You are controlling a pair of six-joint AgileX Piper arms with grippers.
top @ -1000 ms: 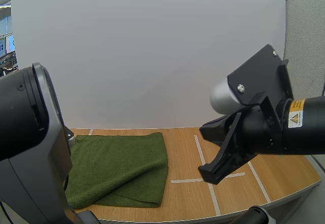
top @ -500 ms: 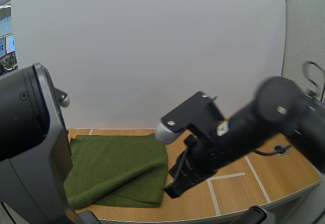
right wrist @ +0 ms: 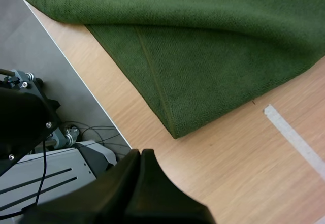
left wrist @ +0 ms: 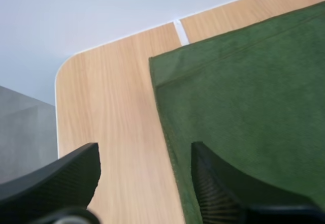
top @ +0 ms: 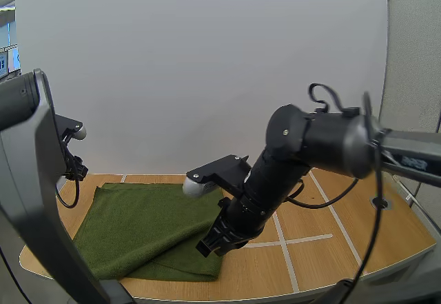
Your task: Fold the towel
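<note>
towel point(top: 151, 228): 1 | table point(top: 324, 262): 1 | left gripper point(left wrist: 144, 183): 1 | right gripper point(right wrist: 138, 163): 1

Dark green terry towel point(top: 148, 228), lying flat on left half of wooden counter point(top: 324, 266). Doubled over, apparently once. Upper layer draped loosely over lower, with hemmed near-right corner of lower layer left exposed. Far-left corner square, near counter's rounded corner.

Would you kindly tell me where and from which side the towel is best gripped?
Probably grip the towel at its pointed corner nearest the right pincer, coming low from the bare table: the layers end there in a free tip lying flat. That pincer is shut; open it first.
</note>
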